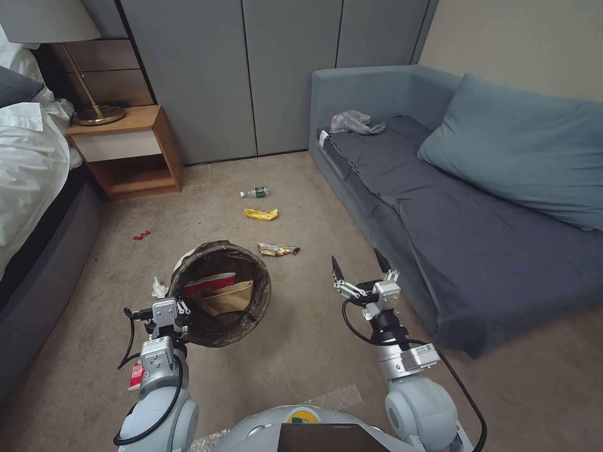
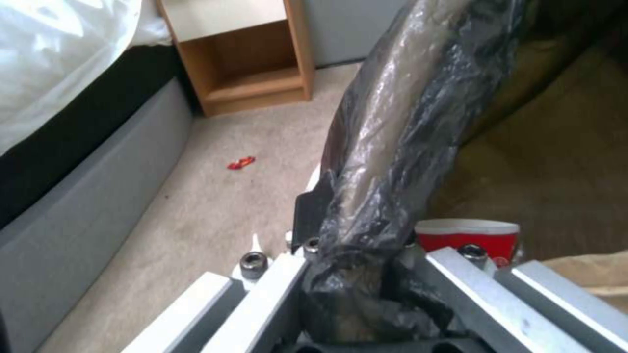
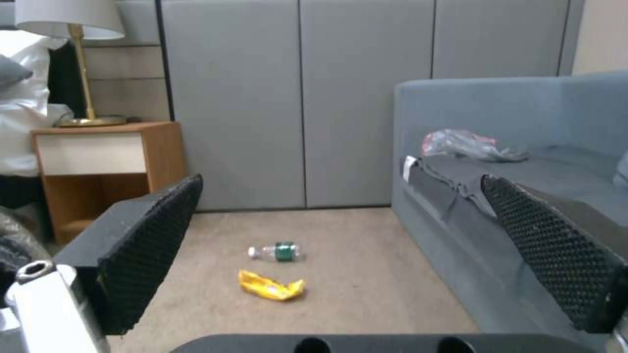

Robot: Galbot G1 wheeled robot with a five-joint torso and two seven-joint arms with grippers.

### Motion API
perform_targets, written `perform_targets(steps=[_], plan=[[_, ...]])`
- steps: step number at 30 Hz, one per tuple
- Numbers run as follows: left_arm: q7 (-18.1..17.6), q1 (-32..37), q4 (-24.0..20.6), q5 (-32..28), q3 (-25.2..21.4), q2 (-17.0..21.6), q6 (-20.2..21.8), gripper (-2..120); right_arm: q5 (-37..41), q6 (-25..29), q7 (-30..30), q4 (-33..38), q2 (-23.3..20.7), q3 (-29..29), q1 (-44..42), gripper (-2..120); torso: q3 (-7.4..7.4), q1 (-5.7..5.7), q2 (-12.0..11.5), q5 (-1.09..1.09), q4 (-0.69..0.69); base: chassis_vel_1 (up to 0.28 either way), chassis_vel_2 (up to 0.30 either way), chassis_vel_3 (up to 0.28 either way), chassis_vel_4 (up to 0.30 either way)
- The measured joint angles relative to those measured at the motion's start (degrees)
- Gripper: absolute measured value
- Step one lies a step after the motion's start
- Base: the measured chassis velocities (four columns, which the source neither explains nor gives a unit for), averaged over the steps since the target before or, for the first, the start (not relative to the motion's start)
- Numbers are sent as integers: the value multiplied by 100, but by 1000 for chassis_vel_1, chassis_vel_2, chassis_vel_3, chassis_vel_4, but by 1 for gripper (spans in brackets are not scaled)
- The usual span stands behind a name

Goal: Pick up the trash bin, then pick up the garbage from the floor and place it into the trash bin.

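Left gripper (image 1: 179,309): clamped on the bagged rim of the trash bin (image 1: 220,294), held off the carpet, red and tan items inside; keep it level and mouth-up. Floor ahead: red wrapper (image 1: 141,235), bottle (image 1: 255,193), yellow wrapper (image 1: 260,214), patterned wrapper (image 1: 277,250). Right gripper (image 1: 362,268): fingers spread, empty, beside the sofa (image 1: 440,245); judged best lowered onto the nearest wrapper first.

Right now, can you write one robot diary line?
left gripper: shut on trash bin rim | right gripper: open, empty, above carpet | bottle, yellow wrapper: on floor
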Motion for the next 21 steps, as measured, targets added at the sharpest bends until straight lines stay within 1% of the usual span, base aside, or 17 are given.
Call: perform_targets(steps=[7,9,17,19,21], plan=[[1,-11,-6,-6,-1,7,-1,0,-3,1,-13,-4,-10,-6,-3,100,0,0,0,-1,-3,-202,190,196,-189],[-1,-14,-8,-7,-3,10,-1,0,-4,1,-15,-5,-15,-14,-2,100,0,0,0,0,0,-209,194,200,-206],[-2,-23,-17,-17,-3,14,-1,0,-11,3,-36,-5,-25,-18,-11,100,0,0,0,0,-3,-205,192,201,-202],[-2,-26,-25,-17,-3,15,-1,0,-16,3,-44,-3,-26,-20,-10,100,0,0,0,2,0,-194,193,197,-196],[-6,-30,-27,-19,-4,16,-1,0,-24,3,-51,0,-27,-20,-7,100,0,0,1,-1,0,-194,197,216,-203]])
